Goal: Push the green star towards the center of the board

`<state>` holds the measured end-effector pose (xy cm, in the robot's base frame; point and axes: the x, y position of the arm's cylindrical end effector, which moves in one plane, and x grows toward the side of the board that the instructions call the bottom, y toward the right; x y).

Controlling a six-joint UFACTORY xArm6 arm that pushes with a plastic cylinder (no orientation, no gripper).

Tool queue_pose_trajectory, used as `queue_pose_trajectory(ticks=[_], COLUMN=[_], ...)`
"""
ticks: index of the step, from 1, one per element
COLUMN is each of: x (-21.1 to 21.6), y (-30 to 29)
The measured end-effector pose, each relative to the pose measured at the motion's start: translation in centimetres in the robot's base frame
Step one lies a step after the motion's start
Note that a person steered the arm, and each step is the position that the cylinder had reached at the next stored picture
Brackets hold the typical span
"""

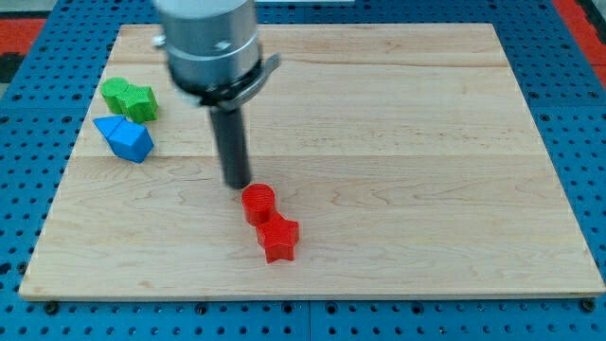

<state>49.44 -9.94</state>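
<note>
The green star (pixel 130 98) lies near the board's left edge, toward the view's top. A blue block (pixel 124 138), an angular wedge-like shape, sits just below it, almost touching. My tip (pixel 237 184) rests on the board left of the middle, well to the right of and below the green star. It stands just up and left of a red cylinder (pixel 257 203). A red star (pixel 278 238) lies right below the red cylinder, touching it.
The wooden board (pixel 398 142) sits on a blue pegboard surface (pixel 587 114). The arm's grey metal body (pixel 210 43) hangs over the board's upper left part and hides some of it.
</note>
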Motion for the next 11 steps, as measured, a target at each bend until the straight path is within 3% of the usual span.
queue_pose_trajectory(ticks=[2,3,4,5,6,7,10,11], x=[-1.4,-1.8,-9.5,-14.2,-16.0,-12.3,-11.1,-9.6], y=[-20.3,-20.5,-20.5,-20.5,-19.3,-13.1,1.4,0.4])
